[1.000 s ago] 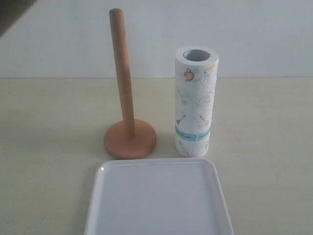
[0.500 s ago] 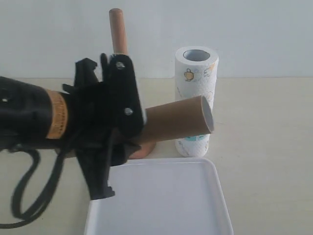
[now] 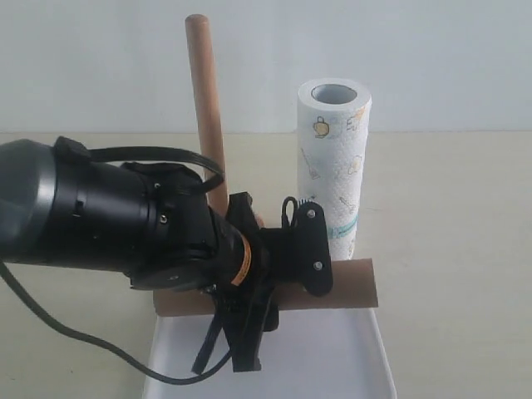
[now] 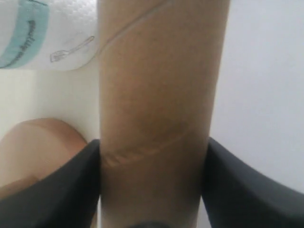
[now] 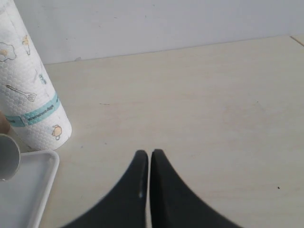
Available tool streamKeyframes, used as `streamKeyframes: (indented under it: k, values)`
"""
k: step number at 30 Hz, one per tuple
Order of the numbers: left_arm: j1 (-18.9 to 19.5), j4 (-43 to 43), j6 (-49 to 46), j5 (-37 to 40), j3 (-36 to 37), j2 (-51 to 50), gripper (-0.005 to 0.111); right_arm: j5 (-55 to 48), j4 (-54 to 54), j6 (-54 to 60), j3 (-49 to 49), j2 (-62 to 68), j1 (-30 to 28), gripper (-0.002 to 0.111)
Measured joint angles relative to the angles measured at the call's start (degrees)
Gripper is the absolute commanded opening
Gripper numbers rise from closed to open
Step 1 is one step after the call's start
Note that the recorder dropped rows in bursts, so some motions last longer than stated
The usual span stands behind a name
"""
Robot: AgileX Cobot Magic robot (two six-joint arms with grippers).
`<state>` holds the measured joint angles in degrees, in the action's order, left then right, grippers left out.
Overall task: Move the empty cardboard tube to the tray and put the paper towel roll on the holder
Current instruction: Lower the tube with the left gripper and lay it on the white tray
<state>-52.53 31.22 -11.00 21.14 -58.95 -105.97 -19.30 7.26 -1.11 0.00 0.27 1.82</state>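
My left gripper (image 3: 293, 278) is shut on the empty cardboard tube (image 3: 353, 284), which lies level just above the far edge of the white tray (image 3: 332, 366). In the left wrist view the black fingers (image 4: 61, 190) press both sides of the brown tube (image 4: 159, 95), with the tray (image 4: 266, 95) beneath. The wooden holder (image 3: 205, 100) stands behind the arm, its post bare. To its right the paper towel roll (image 3: 334, 158) stands upright on the table. My right gripper (image 5: 150, 154) is shut and empty over bare table, apart from the roll (image 5: 28, 90) and the tray corner (image 5: 28, 190).
The bulky black left arm (image 3: 91, 220) and its cable hide the holder's base and the tray's left part in the exterior view. A white wall runs along the back of the beige table (image 3: 449, 208).
The left arm came into view carrying the tube, then dropped lower and forward. The tube went from tilted at mid-height to level just over the tray. The right gripper does not show in the earlier frames.
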Motion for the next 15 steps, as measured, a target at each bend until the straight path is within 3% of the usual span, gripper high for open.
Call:
streamKeyframes:
  k: [15]
  values:
    - [-0.1, -1.7, 0.5, -2.3, -0.1, -1.9, 0.004, 0.0, 0.0, 0.0, 0.0, 0.0, 0.0, 0.001]
